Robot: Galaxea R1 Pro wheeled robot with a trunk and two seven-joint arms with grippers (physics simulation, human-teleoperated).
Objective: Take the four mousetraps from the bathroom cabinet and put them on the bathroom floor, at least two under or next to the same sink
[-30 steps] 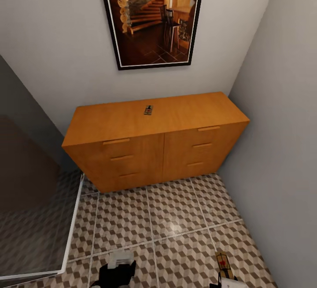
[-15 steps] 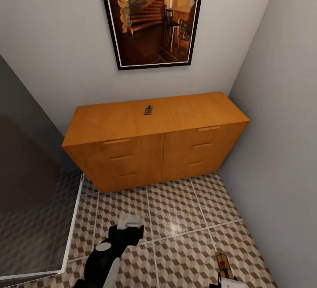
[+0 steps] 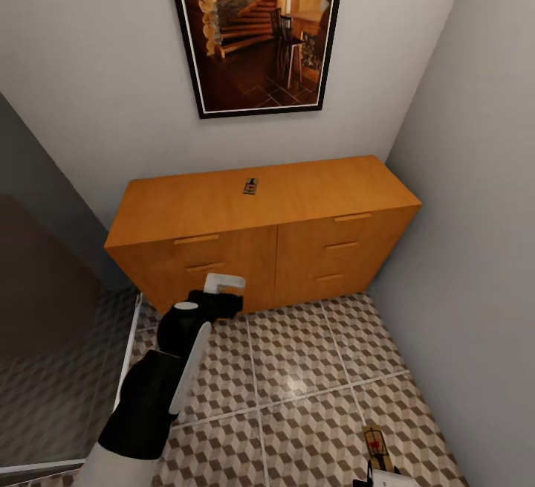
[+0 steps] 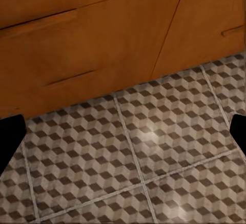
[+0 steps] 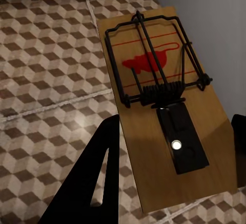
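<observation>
Wooden mousetrap (image 5: pixel 164 111) held in the right gripper (image 5: pixel 169 178), low over the bathroom floor (image 3: pixel 297 368); a second mousetrap (image 3: pixel 251 186) is seen on the cabinet (image 3: pixel 312 197).

Light, stiff and flat, the board is best taken by its long edges, clear of the sprung wire. The right gripper appears clenched on its near end, though contact is partly hidden. The left gripper (image 3: pixel 223 288) is spread wide and has been raised from the frame's bottom toward the drawer fronts since a second ago.
</observation>
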